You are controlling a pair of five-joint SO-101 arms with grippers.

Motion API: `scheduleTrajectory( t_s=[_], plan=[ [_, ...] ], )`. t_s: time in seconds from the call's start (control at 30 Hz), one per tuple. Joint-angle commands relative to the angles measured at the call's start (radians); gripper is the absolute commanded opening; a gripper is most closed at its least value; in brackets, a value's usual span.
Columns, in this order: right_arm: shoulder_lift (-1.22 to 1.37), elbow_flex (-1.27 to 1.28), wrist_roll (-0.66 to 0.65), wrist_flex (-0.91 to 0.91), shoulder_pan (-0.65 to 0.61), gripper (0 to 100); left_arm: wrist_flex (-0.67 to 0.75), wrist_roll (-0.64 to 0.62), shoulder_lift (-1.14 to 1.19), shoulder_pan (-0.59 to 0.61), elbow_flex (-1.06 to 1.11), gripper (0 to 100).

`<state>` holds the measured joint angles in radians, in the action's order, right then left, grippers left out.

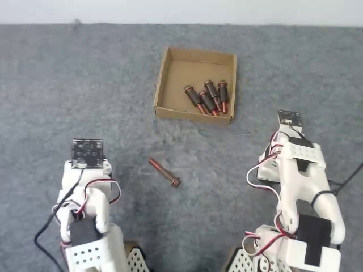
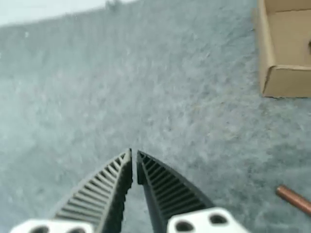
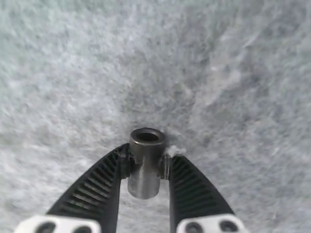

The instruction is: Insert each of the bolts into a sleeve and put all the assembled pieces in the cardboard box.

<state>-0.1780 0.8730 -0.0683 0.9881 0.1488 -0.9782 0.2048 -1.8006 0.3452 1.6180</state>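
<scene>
On the table (image 1: 227,187) between the arms, the high view shows the bolt (image 1: 164,171) lying 10 to 4 o'clock, head at 4, at about 7 o'clock from the box (image 1: 160,85) and nearer the left arm (image 1: 85,170). In the left wrist view, the left gripper (image 2: 134,167) is pressed together and empty. In the right wrist view, the right gripper (image 3: 146,158) pinches the sleeve (image 3: 144,177) with its bore open, so the bolt probably has to be brought to it.

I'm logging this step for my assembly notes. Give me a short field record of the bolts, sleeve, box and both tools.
cardboard box: open, at the far middle of the grey mat
assembled pieces: four, lying inside the box
bolt: one, loose on the mat between the arms, no sleeve on it
right tool: shut on a sleeve
left tool: shut, holding nothing
</scene>
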Motion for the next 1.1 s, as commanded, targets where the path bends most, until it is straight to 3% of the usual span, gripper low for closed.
scheduleTrajectory(
  t_s=[0.0, 0.17, 0.47, 0.63, 0.77, 1.07],
  plan=[
    [0.007, -0.020, -0.020, 0.010, 0.024, 0.6, -0.054, 0.025, -0.017, -0.012, -0.142, 2],
    [0.008, -0.018, -0.020, 0.010, 0.024, 0.6, -0.181, 0.025, 0.034, -0.084, -0.292, 2],
    [0.008, -0.015, -0.025, 0.022, 0.025, 0.6, -0.397, 0.023, 0.465, -0.144, -0.667, 2],
    [0.008, -0.015, -0.025, 0.022, 0.025, 0.6, -0.496, 0.005, 0.664, -0.244, -0.776, 2],
    [0.007, -0.015, -0.025, 0.024, 0.025, 0.6, -0.499, -0.084, 0.795, -0.315, -0.780, 1],
    [0.008, -0.015, -0.025, 0.028, 0.025, 0.6, -0.422, -0.091, 1.080, -0.459, -0.733, 1]
  ],
)
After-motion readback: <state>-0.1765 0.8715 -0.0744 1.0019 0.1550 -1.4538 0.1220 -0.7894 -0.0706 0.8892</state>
